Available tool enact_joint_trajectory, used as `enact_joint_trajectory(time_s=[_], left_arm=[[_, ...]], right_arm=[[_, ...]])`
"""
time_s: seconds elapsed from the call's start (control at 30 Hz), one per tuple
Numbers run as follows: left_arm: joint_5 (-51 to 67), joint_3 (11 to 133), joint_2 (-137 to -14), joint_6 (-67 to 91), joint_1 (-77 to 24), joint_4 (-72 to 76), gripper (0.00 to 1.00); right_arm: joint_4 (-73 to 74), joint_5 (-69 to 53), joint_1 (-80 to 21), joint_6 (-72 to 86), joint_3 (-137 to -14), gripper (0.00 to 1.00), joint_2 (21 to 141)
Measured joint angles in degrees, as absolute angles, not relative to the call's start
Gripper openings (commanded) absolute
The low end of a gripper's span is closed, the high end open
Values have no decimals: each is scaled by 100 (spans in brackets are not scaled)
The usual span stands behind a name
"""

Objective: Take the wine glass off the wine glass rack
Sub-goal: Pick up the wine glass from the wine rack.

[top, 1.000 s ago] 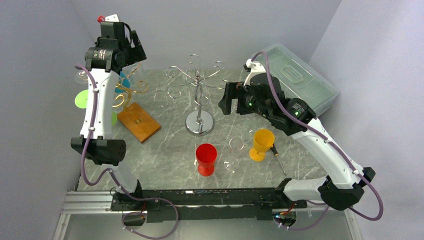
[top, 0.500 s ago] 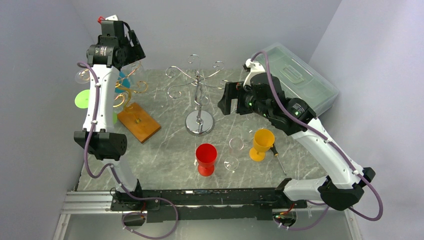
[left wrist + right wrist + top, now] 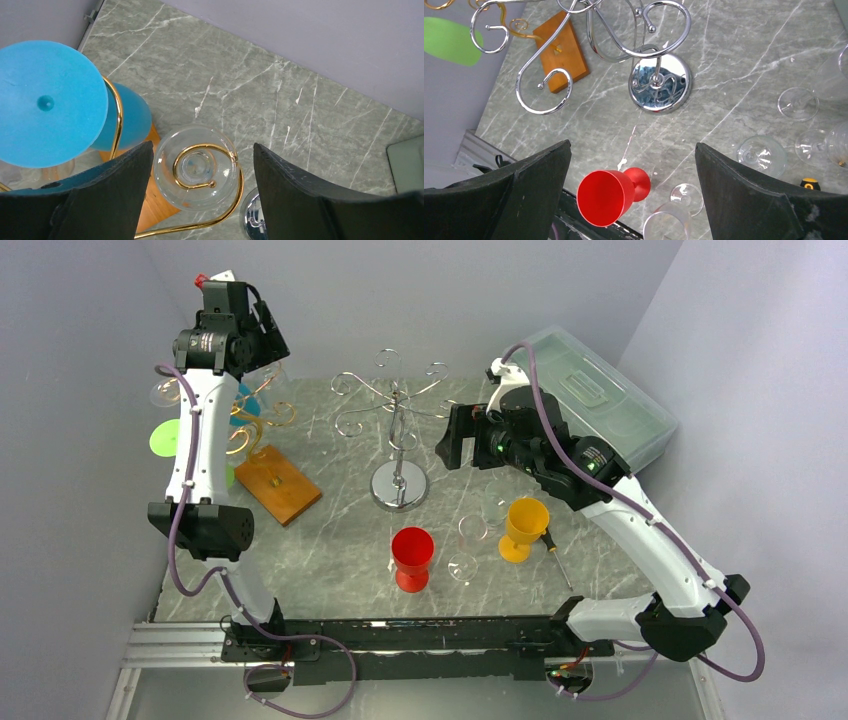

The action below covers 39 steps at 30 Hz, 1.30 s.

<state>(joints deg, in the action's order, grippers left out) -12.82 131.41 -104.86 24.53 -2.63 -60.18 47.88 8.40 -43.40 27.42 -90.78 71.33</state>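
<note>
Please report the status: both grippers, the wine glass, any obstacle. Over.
Left gripper open, over clear wine glass hanging on gold rack. Right gripper open, empty. Hook curls round the stem; blue glass hangs close beside.

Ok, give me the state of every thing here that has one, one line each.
left tool: open, above the clear glass
right tool: open, empty
clear glass: hanging upside down on the gold rack
blue glass: hanging upside down, same rack
chrome rack: upright, no glasses
red glass: upright
yellow glass: upright
plastic box: lid shut
</note>
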Motion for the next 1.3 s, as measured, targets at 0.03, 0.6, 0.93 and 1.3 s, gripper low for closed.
enact_joint_trajectory(time_s=[0.03, 0.6, 0.93, 1.3], left_arm=[[-1273, 13126, -10486, 2469, -263, -6007, 77], [-1164, 12986, -10486, 2497, -244, -5883, 46], [-1114, 12999, -10484, 2477, -244, -5876, 32], [-919, 13128, -10484, 2418, -244, -5937, 30]], right_arm=[[4786, 838, -4335, 2742, -9070, 97, 7131], [4703, 814, -4316, 2746, -8930, 97, 7111], [4694, 770, -4305, 2749, -8930, 97, 7052], [4663, 733, -4303, 2762, -8930, 97, 7048]])
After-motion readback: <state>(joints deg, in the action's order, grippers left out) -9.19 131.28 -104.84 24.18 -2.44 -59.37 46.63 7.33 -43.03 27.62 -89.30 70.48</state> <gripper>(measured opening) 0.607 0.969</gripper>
